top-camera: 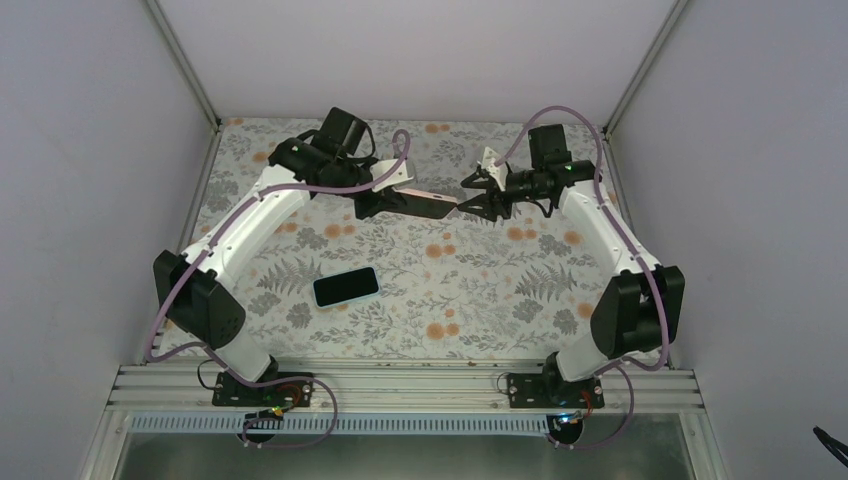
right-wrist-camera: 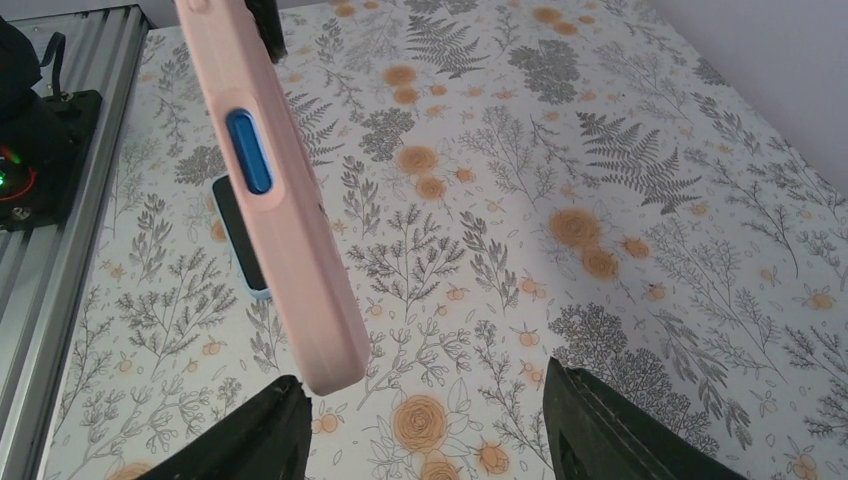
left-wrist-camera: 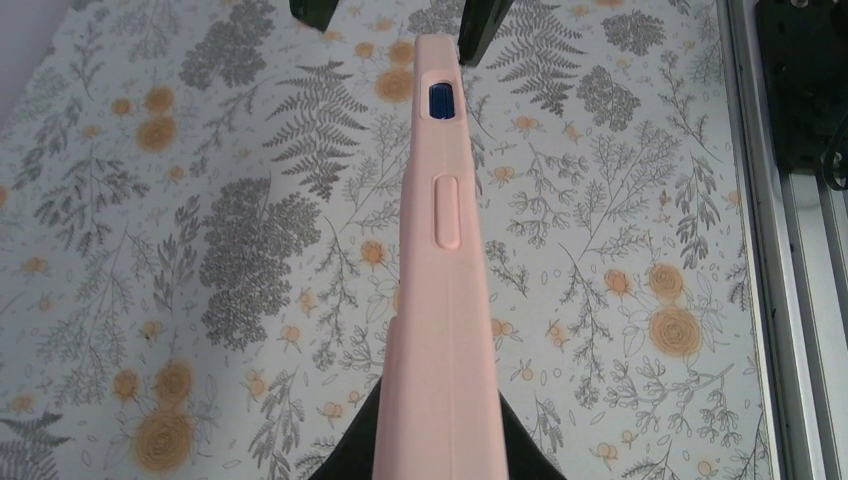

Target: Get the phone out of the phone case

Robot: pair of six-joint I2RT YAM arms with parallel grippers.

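A pink phone case [left-wrist-camera: 440, 300] hangs edge-up above the table, and my left gripper [left-wrist-camera: 437, 440] is shut on its near end. The blue phone [left-wrist-camera: 440, 100] shows through a cutout in the case's side, seen also in the right wrist view as the phone [right-wrist-camera: 248, 150] inside the case [right-wrist-camera: 290, 250]. My right gripper [right-wrist-camera: 425, 420] is open at the case's free end. That end sits just inside its left finger [right-wrist-camera: 250, 440], far from the right finger [right-wrist-camera: 610, 430]. From above, the case [top-camera: 425, 197] spans between left gripper [top-camera: 372, 203] and right gripper [top-camera: 470, 190].
A second phone with a dark screen and light blue rim [top-camera: 346, 287] lies flat on the floral tabletop [top-camera: 480, 290] between the arms. Grey walls close in the back and sides. A metal rail [top-camera: 400, 385] carrying the arm bases runs along the near edge.
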